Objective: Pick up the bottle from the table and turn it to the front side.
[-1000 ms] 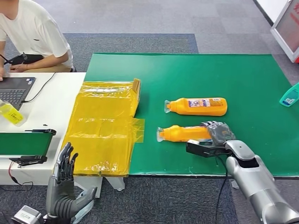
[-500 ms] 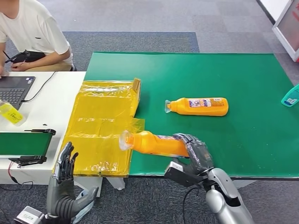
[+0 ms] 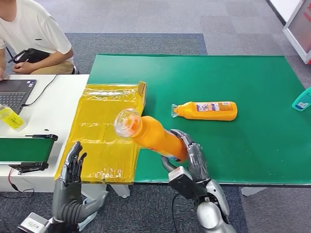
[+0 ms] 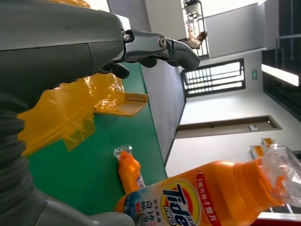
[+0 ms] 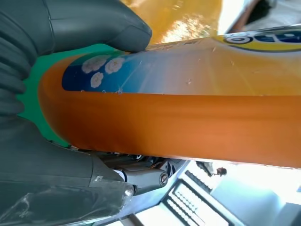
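Since the earlier frames the held orange Tide bottle (image 3: 156,136) has come up off the green table mat (image 3: 227,77) and swung left, its clear cap end now tipped up toward the camera at about 10 o'clock from the right hand (image 3: 192,158), out over the edge of the yellow plastic sheet (image 3: 102,126). Right hand wraps the bottle's base end: thumb pressed on one face, darker fingers (image 5: 106,188) closed under the other, seen close in the right wrist view, where the flower-printed label sits under the thumb. In the left wrist view the bottle (image 4: 213,195) shows its Tide logo. Left hand (image 3: 71,167) holds nothing, fingers spread and raised, low at about 8 o'clock from the bottle, well apart from it. Risks, as I judge them: grip is at the far base end, so the long neck overhangs and could lever the bottle out of the hand during the turn; the smooth plastic may slip under the thumb; a drop would land near the table edge and could roll off. Second orange bottle (image 3: 205,110) lies flat on the mat at 2 o'clock, well apart. Person (image 3: 33,34) sits at 10 o'clock beside a laptop (image 3: 14,92) on the white desk (image 3: 55,111).
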### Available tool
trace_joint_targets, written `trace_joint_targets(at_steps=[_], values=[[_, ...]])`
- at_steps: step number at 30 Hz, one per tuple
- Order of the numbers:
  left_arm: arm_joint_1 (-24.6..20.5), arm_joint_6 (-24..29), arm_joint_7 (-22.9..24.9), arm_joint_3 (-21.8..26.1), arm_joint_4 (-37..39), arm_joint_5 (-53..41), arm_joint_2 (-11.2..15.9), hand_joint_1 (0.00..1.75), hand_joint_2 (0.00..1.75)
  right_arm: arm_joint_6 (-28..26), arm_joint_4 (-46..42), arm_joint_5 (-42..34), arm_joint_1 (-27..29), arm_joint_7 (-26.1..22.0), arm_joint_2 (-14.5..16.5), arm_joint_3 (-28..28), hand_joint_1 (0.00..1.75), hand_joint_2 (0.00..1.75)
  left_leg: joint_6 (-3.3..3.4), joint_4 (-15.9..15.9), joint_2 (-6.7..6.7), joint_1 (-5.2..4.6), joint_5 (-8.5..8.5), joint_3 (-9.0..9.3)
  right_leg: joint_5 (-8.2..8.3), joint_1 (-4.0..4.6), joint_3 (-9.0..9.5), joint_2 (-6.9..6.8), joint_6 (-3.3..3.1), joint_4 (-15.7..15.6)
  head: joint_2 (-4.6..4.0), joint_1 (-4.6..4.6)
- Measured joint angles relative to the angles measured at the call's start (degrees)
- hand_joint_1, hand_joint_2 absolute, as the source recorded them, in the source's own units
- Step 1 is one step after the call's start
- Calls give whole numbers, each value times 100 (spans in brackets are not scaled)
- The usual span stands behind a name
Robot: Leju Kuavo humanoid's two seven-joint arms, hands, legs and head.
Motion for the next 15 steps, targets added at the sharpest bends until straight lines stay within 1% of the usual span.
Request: trace_joint_targets(at_steps=[3, 5, 7, 11, 15], values=[[-108, 152, 35, -167, -49, -46, 53, 0, 175, -469, 16, 172, 78, -286, 173, 47, 175, 175, 0, 0, 0, 0, 0, 0, -2, 2, 1, -1, -1, 0, 0, 2], [-183, 261, 57, -285, -77, -142, 99, 0, 175, -829, 3, 454, 212, -515, 234, 168, 175, 175, 0, 0, 0, 0, -1, 0, -4, 2, 2, 0, -2, 0, 0, 2], [-251, 372, 74, -413, -86, -193, 153, 0, 175, -1051, -35, 666, 356, -661, 258, 349, 175, 175, 0, 0, 0, 0, -3, 0, -5, 1, 0, 0, -3, 0, 0, 1], [-401, 547, 103, -729, -89, -95, 302, 0, 175, -1425, -189, 1090, 438, -753, 202, 697, 175, 175, 1, 0, 0, 0, -6, -2, -8, 0, 0, 0, 0, 0, 0, 2], [-609, 631, 175, -1081, -80, 60, 445, 0, 175, -1748, -228, 1675, 330, -655, 85, 1038, 175, 175, 1, 0, 0, 0, -6, 0, -6, -1, 1, 0, -1, 0, 0, 2]])
